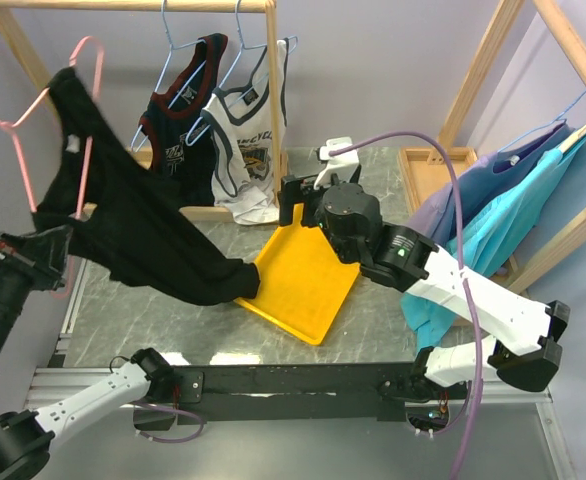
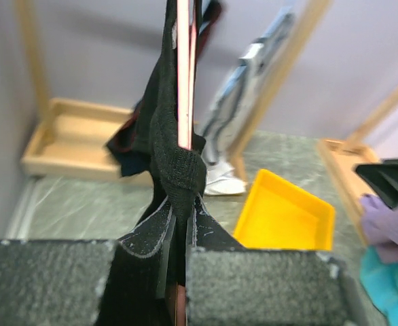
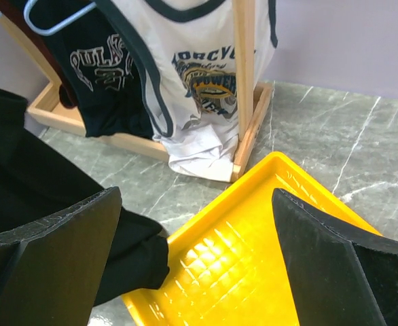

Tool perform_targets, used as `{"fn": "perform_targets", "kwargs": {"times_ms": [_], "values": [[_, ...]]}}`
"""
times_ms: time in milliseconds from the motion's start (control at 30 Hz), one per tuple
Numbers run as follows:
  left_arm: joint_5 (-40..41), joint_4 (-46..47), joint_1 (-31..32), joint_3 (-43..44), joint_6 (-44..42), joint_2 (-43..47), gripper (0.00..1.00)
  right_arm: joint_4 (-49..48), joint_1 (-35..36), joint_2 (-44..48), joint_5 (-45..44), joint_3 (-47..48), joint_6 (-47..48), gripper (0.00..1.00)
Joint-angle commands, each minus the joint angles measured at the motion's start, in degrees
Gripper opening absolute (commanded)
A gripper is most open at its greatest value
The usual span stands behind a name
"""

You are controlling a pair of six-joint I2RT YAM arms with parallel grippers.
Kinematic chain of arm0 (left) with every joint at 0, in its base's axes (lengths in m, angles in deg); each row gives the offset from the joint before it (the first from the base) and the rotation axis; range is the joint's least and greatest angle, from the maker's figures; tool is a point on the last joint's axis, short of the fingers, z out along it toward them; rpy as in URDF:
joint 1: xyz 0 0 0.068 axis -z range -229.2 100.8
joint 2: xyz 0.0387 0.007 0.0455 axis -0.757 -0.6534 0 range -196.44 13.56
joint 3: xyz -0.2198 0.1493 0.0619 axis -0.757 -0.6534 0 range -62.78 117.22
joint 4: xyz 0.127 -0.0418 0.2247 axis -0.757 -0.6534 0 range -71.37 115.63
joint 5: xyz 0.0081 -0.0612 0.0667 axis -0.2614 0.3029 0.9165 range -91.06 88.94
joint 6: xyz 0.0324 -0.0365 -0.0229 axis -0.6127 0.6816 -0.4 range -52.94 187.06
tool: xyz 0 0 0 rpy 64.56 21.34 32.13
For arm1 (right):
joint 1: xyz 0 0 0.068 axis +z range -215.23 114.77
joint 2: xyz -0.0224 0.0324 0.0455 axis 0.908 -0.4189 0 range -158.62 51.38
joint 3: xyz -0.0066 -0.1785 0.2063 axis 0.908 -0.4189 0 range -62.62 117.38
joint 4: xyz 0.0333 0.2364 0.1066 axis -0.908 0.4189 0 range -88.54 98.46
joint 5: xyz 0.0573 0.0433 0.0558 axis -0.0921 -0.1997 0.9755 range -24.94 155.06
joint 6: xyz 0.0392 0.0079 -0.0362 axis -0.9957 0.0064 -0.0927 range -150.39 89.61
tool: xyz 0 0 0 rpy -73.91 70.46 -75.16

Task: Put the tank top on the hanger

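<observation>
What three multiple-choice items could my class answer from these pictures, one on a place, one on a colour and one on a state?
1. Where does the tank top's lower end lie?
A. at the yellow tray's edge
B. in a wooden box
C. over the right arm

2. What colour is the hanger that carries it?
A. light blue
B. pink-red
C. white

3. How does the right gripper stand?
A. shut on the tray
B. shut on the tank top
C. open, holding nothing

Key:
1 A: the black fabric ends on the tray's rim.
2 B: a thin pink-red wire runs along the fabric.
3 C: its fingers stand wide apart above the tray with nothing between them.
</observation>
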Motion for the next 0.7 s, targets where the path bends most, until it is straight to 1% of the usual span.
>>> {"fn": "perform_targets", "kwargs": {"times_ms": [0,100,133,233,367,400,533,600,667], "values": [[11.04,-4.55,0.38,1.69,2.63,0.00,0.01,-2.23,-0.48,-1.01,1.28,0.89,-0.28,1.00],[14.31,-6.31,0.73,2.92,1.85,-0.96,0.01,-1.97,-0.66,-1.54,1.64,0.98,-0.19,1.00],[16.67,-6.40,0.82,3.45,1.32,-1.23,0.01,-1.62,-0.75,-1.63,1.64,1.15,-0.19,1.00],[19.49,-4.56,2.39,6.61,-1.58,-2.20,0.01,-1.36,-0.84,-1.71,1.82,1.51,0.07,1.00],[20.64,-1.13,5.47,12.22,-4.74,-4.39,0.01,-0.92,-0.92,-1.89,1.82,2.47,0.68,1.00],[20.82,0.79,6.43,13.02,-6.75,-5.53,0.01,-0.83,-0.93,-1.89,1.82,2.56,0.69,1.00],[22.57,3.26,7.94,18.38,-11.60,-9.58,0.01,-0.48,-1.01,-1.80,1.82,2.91,0.69,1.00],[23.81,4.58,8.29,19.71,-14.40,-11.42,0.01,-0.48,-0.93,-1.89,2.08,2.91,0.69,1.00],[23.98,5.90,9.16,19.54,-15.12,-11.78,0.01,-0.30,-1.01,-1.80,2.17,2.91,0.42,1.00]]}}
